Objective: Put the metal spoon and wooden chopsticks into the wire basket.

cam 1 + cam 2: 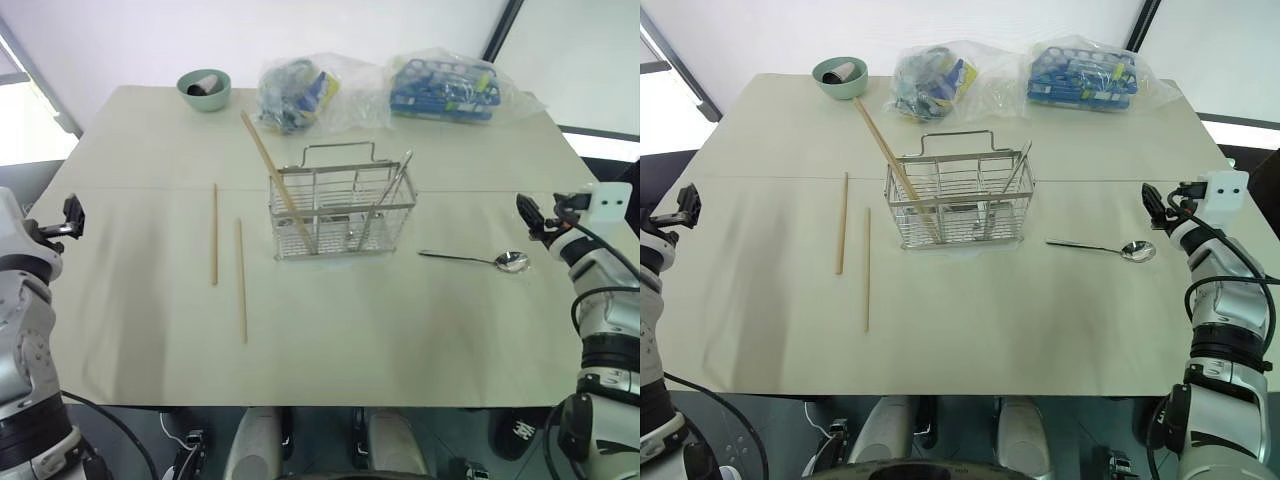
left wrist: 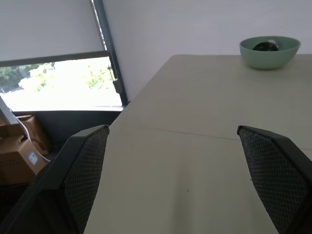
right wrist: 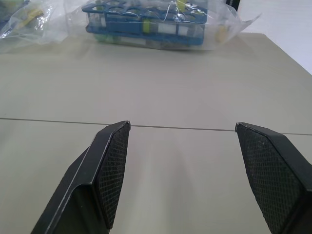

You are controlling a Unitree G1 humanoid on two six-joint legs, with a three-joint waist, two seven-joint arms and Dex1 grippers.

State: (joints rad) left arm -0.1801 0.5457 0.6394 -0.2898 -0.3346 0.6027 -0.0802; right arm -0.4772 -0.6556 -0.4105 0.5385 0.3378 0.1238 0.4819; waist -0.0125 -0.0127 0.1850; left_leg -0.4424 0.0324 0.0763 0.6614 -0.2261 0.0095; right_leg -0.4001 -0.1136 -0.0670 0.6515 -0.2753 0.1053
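The wire basket (image 1: 342,212) stands mid-table with one wooden chopstick (image 1: 276,180) leaning out of its left side and a metal utensil (image 1: 388,198) leaning in its right part. Two more wooden chopsticks (image 1: 215,233) (image 1: 241,280) lie flat left of the basket. The metal spoon (image 1: 478,260) lies flat to the basket's right, bowl toward the right edge. My right gripper (image 1: 532,217) hovers open just right of the spoon's bowl, holding nothing. At the table's left edge, far from the chopsticks, my left gripper (image 1: 72,216) is open and empty.
A green bowl (image 1: 204,89) sits at the back left. Two clear plastic bags of blue items (image 1: 300,93) (image 1: 445,87) lie along the back edge. The beige table (image 1: 400,330) has bare room in front of the basket.
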